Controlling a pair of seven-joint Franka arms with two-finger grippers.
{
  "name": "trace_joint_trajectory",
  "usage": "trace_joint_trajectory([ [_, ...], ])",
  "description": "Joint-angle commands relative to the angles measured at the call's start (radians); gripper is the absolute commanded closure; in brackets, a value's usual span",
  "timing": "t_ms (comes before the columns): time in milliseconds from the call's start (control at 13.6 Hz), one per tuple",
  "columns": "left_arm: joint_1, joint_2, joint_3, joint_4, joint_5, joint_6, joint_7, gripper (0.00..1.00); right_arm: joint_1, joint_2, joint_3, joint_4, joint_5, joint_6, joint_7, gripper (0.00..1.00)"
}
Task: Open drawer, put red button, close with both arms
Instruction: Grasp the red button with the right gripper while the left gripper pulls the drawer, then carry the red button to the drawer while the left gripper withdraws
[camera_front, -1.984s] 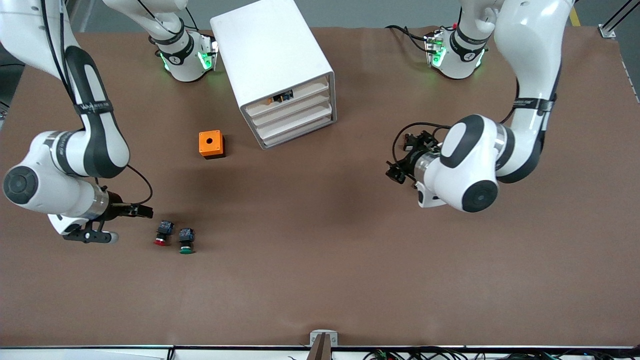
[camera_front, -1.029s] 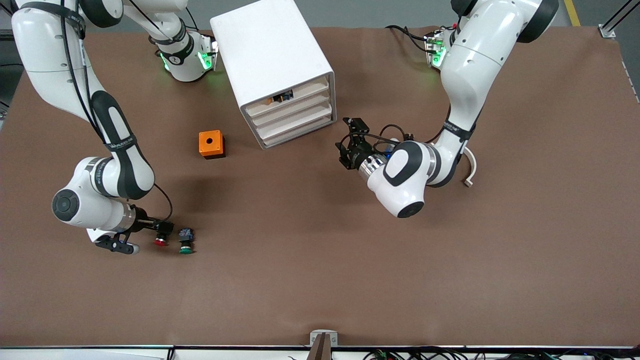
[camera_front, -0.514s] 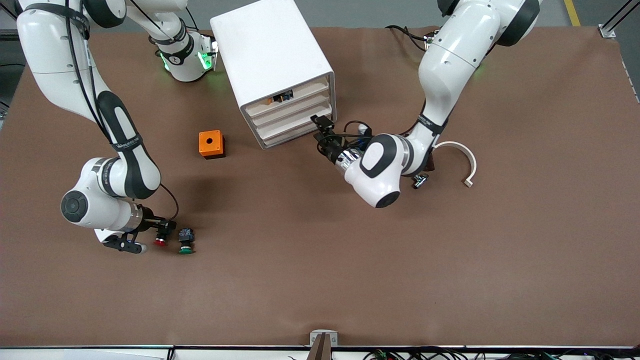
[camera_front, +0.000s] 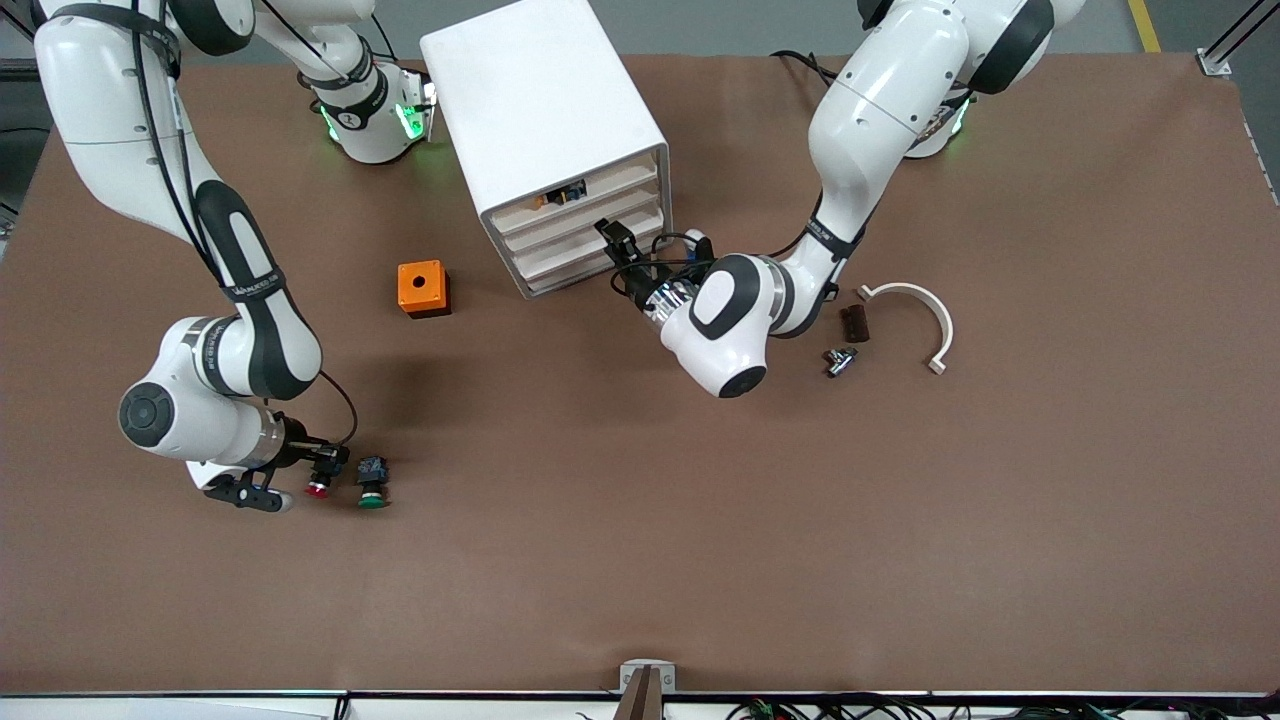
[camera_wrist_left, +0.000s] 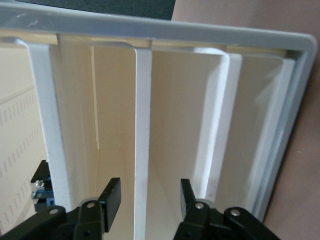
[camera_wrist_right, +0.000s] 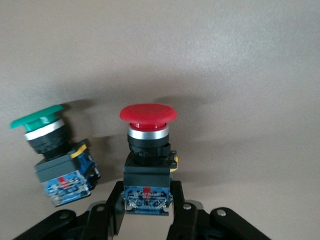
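Gripping the small red-capped push button (camera_front: 320, 485) at lower left on open brown desk (camera_front: 640, 560), the right gripper (camera_front: 325, 468) stays clenched, while the left gripper (camera_front: 622, 250), fingers spread, has reached the closed white cabinet drawer (camera_front: 590, 228).

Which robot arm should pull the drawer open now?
Probably the left. The left gripper is already at the drawer front, fingers open astride its edge in the left wrist view. The right gripper is busy, shut on the red button.

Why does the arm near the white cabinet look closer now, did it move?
Yes. The left gripper crossed the table to the cabinet, reaching its drawer fronts.
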Motion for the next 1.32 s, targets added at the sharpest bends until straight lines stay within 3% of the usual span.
trace_joint_trajectory([
  [0, -0.041, 0.016, 0.006, 0.021, -0.038, -0.001, -0.026, 0.50, 0.013, -0.052, 0.000, 0.057, -0.018, -0.116, -0.003, 1.00],
  [73, -0.047, 0.016, 0.006, 0.021, -0.038, -0.001, -0.038, 0.50, 0.022, -0.069, -0.001, 0.068, -0.023, -0.143, -0.002, 1.00],
  [147, -0.048, 0.017, 0.006, 0.021, -0.038, -0.001, -0.039, 0.57, 0.031, -0.091, 0.000, 0.073, -0.027, -0.166, 0.003, 1.00],
  [294, -0.050, 0.022, 0.006, 0.021, -0.038, 0.000, -0.039, 0.78, 0.056, -0.132, -0.001, 0.073, -0.027, -0.210, 0.023, 1.00],
  [367, -0.044, 0.022, 0.008, 0.022, -0.038, -0.001, -0.032, 0.94, 0.059, -0.149, -0.001, 0.074, -0.029, -0.227, 0.047, 1.00],
  [441, -0.038, 0.020, 0.017, 0.031, -0.037, -0.001, -0.026, 1.00, 0.076, -0.166, 0.002, 0.077, -0.027, -0.256, 0.092, 1.00],
  [955, 0.082, 0.023, 0.071, 0.111, -0.032, 0.000, 0.085, 0.98, 0.180, -0.263, 0.003, 0.083, -0.023, -0.433, 0.383, 1.00],
  [1102, 0.111, 0.023, 0.072, 0.117, -0.035, 0.002, 0.133, 0.91, 0.211, -0.281, 0.003, 0.083, -0.020, -0.460, 0.461, 1.00],
  [1176, 0.114, 0.023, 0.072, 0.117, -0.035, 0.003, 0.158, 0.80, 0.230, -0.295, 0.003, 0.083, -0.016, -0.476, 0.501, 1.00],
  [1249, 0.116, 0.022, 0.072, 0.119, -0.035, 0.005, 0.171, 0.54, 0.246, -0.303, 0.003, 0.083, -0.016, -0.488, 0.546, 1.00],
])
